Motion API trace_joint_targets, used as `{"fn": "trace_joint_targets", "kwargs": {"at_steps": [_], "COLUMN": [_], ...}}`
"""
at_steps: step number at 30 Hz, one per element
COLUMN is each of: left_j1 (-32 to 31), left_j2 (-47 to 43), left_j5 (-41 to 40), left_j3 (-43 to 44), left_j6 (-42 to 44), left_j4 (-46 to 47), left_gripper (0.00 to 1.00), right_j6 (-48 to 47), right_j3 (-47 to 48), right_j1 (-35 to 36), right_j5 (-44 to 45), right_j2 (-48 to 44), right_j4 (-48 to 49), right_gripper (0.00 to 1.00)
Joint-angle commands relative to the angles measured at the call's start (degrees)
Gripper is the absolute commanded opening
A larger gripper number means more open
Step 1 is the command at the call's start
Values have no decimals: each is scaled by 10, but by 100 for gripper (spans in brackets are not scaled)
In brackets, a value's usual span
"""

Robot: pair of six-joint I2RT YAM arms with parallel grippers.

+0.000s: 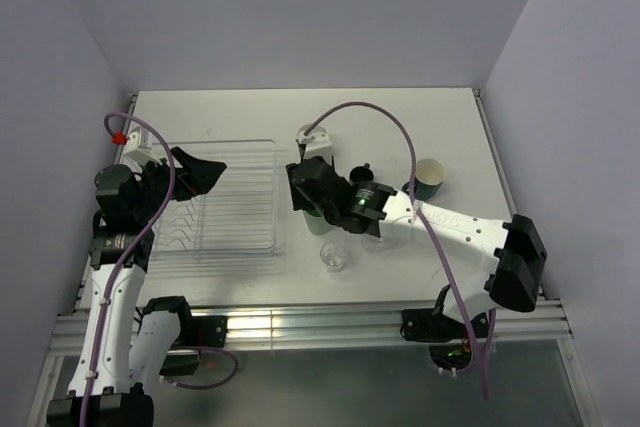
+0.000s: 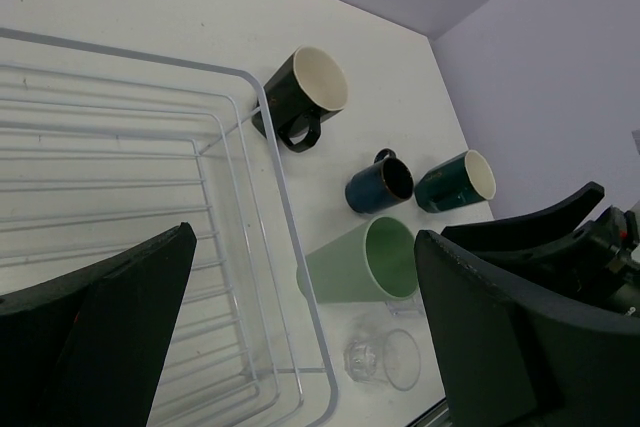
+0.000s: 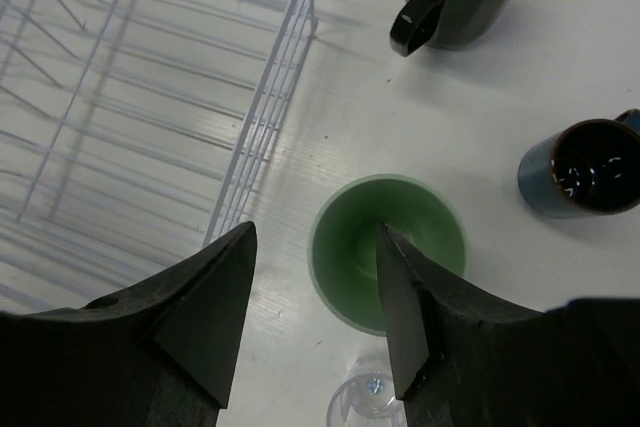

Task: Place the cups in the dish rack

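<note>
Both arms held aloft, jaws apart.
Black two-finger left gripper point(image 2: 300, 247) gaped wide; black two-finger right gripper point(image 3: 315, 237) pointed down, fingers spread.

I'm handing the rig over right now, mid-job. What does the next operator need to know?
The left gripper is open and empty, over the dish rack.
The right gripper is open at the mint tumbler, one finger over its inside, nothing gripped yet.
The black mug, navy mug, dark green mug and a clear tumbler stand on the table right of the rack.
Done: nothing; the rack holds no cups.
Left: load every cup, probably the mint tumbler first.
</note>
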Motion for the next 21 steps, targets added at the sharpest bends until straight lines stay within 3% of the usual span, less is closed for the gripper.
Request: {"fn": "trace_joint_targets", "kwargs": {"at_steps": [1,8,21], "left_j1": [-2,-3,-3], "left_j2": [-6,0,2], "left_j5": [-7,-6,-8], "left_j3": [10,10,11], "left_j6": [11,10,11], "left_j4": [15,15,12], "left_gripper": [99,99,99], "right_j6": [1,20,21], "right_j3": [41,51,64], "right_j1": [23,37,39], "right_j5": [41,58,41], "right_j2": [28,58,117], "right_j4": [-25,-56,-65], "right_gripper": [58,48,43]}}
